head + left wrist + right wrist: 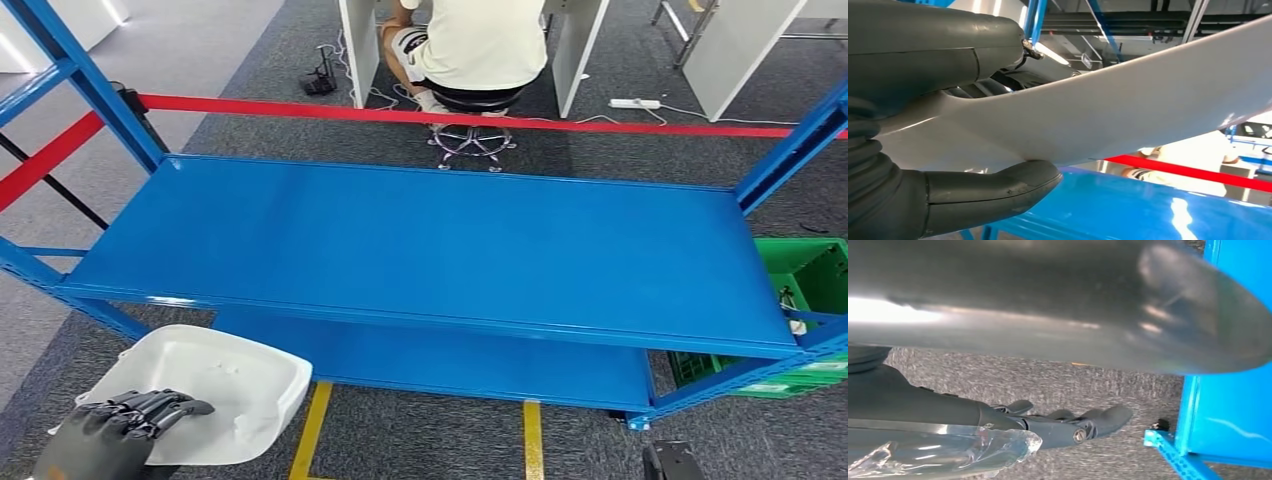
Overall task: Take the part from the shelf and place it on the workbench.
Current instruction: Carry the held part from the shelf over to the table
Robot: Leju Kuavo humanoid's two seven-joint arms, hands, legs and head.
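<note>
The part (215, 390) is a white, shallow, curved plastic shell. My left hand (115, 430) grips it at the lower left of the head view, in front of and below the blue shelf (430, 250). In the left wrist view the thumb (993, 192) presses one face of the white part (1128, 110) and the darker fingers (933, 45) clamp the other. My right hand (1068, 427) hangs over the grey carpet beside the shelf's corner post (1173, 450), its fingers stretched out and holding nothing. A dark piece of it shows at the bottom edge of the head view (670, 462).
The shelf's top board is bare, with a lower board (450, 360) beneath it. A green crate (810, 290) sits beside the right end. Red tape (450, 117) runs behind the shelf, and a person sits on a stool (470, 50) beyond it. Yellow floor lines (533, 440) lie in front.
</note>
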